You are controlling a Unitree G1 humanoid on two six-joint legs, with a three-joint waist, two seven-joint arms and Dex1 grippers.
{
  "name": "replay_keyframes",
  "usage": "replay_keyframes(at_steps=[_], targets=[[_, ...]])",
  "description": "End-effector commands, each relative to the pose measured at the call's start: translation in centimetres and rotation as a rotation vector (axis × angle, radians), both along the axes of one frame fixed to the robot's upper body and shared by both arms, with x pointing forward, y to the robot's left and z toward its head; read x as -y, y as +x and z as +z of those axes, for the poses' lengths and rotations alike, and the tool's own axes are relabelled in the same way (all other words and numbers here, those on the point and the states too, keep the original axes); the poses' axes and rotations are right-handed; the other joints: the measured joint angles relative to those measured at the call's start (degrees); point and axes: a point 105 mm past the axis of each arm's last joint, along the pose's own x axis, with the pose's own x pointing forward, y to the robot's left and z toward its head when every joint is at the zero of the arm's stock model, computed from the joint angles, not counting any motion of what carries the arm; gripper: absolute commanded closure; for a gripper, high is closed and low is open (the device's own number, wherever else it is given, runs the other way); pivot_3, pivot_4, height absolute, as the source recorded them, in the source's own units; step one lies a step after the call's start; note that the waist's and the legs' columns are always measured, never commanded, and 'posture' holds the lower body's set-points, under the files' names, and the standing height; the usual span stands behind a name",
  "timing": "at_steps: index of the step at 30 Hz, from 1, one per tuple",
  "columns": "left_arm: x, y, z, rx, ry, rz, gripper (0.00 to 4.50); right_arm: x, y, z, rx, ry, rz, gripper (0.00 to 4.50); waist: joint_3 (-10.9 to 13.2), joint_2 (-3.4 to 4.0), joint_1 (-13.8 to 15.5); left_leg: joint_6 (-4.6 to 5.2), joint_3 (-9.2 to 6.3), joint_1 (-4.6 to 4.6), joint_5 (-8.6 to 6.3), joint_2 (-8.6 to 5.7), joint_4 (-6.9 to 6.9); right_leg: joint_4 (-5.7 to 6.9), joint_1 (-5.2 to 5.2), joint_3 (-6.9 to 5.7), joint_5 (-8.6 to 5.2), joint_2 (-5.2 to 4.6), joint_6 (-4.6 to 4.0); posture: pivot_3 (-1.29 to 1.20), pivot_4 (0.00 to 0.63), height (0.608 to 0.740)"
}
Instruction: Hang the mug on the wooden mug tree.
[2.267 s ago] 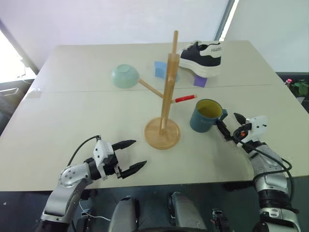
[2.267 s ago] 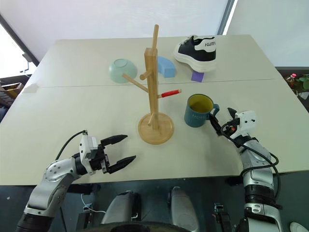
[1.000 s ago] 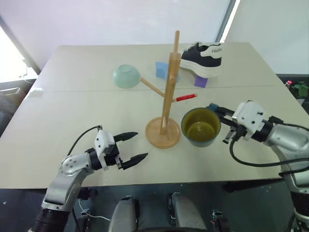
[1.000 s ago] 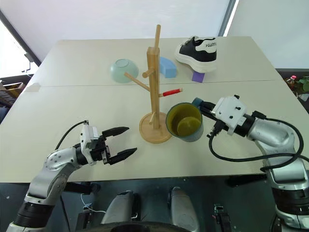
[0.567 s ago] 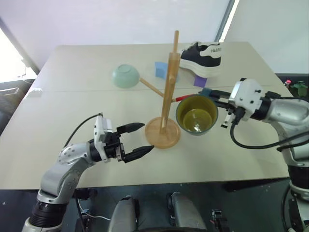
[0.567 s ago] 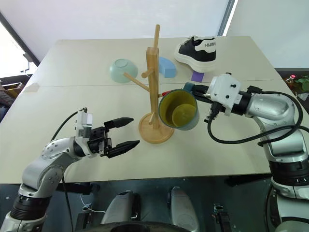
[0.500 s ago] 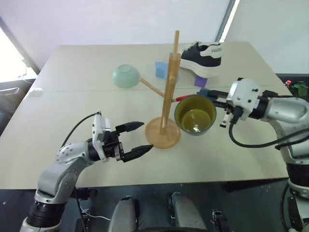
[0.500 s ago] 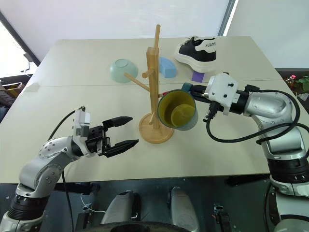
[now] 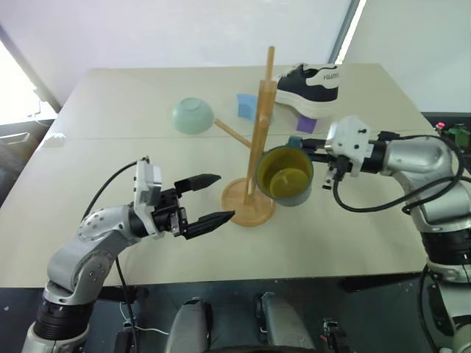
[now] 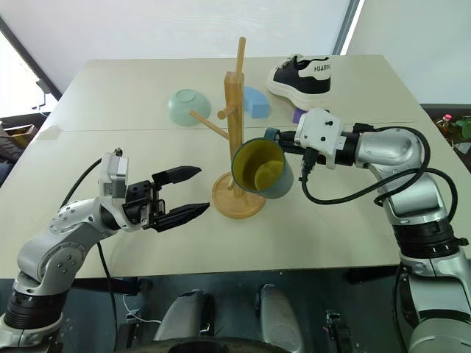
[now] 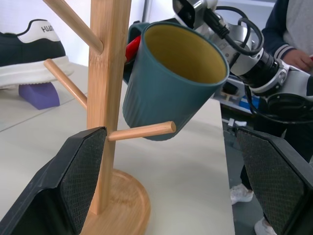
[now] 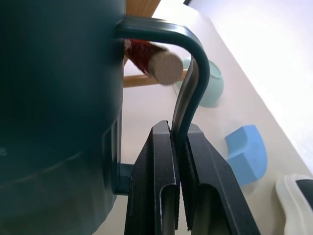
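The right gripper (image 12: 180, 147), clamped on the handle, holds the mug (image 10: 262, 170) tilted beside the mug tree (image 10: 235, 132); the left gripper (image 10: 184, 193) hovers open, empty.

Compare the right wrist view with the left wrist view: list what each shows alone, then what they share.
Right wrist view alone: the right gripper pinching the mug's handle, the pale green bowl, a blue block.

Left wrist view alone: the tree's round base, the mug's yellow inside, a purple block, a person's sleeve.

Both: the mug, the wooden mug tree's red-tipped peg, the shoe.
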Motion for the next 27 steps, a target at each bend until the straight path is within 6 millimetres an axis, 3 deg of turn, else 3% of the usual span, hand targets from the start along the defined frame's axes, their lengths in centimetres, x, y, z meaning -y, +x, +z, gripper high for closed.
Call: replay_keyframes(at_steps=[1,5,12,17,19,22,27], targets=[[0.3,-0.4,1.0,0.046,-0.004,-0.013,0.0,-0.1,0.1,1.6,0.043,0.02,0.009,3.79,0.0,0.0,0.0,0.0,0.0,0.0,0.0,0.0,0.0,0.0,0.0,0.0,0.0,0.0,0.0,0.0,0.15,0.74],[0.3,-0.3,1.0,0.049,-0.004,-0.006,0.0,0.0,0.1,2.2,0.104,0.005,0.003,1.96,0.0,0.0,0.0,0.0,0.0,0.0,0.0,0.0,0.0,0.0,0.0,0.0,0.0,0.0,0.0,0.0,0.15,0.74],[-0.2,0.2,0.6,0.034,-0.005,0.042,0.0,1.7,-0.6,3.5,0.154,0.02,-0.057,1.96,0.0,0.0,0.1,0.0,-0.01,-0.01,0.0,0.0,0.0,0.0,0.0,0.0,0.0,0.0,0.0,0.0,0.15,0.74],[-3.1,3.1,-1.6,0.008,0.027,0.305,0.0,5.2,-1.1,3.5,0.082,0.247,-0.206,1.96,0.0,0.0,0.2,0.0,-0.02,0.01,0.0,0.0,0.0,-0.02,0.06,0.0,0.0,-0.02,0.0,0.0,0.15,0.74],[-4.7,4.6,-2.8,0.0,0.054,0.451,0.0,6.8,-1.1,2.2,0.025,0.367,-0.281,1.96,0.0,-0.01,0.1,0.0,-0.04,0.07,0.0,-0.01,0.0,-0.04,0.14,-0.01,0.0,-0.01,0.0,0.0,0.15,0.74],[-6.8,6.2,-5.1,-0.032,0.086,0.654,0.0,8.4,-1.0,-2.5,-0.057,0.495,-0.416,1.96,0.0,-0.03,0.0,0.0,-0.1,0.17,0.0,0.0,0.02,-0.06,0.3,-0.06,0.0,0.01,0.0,0.0,0.15,0.74],[-8.1,7.0,-7.6,-0.06,0.116,0.813,0.0,9.3,-0.7,-7.4,-0.074,0.66,-0.61,1.96,0.0,0.02,-0.1,0.0,-0.05,0.17,0.0,0.01,0.02,0.01,0.24,-0.02,0.02,-0.01,0.02,0.0,0.15,0.74]])
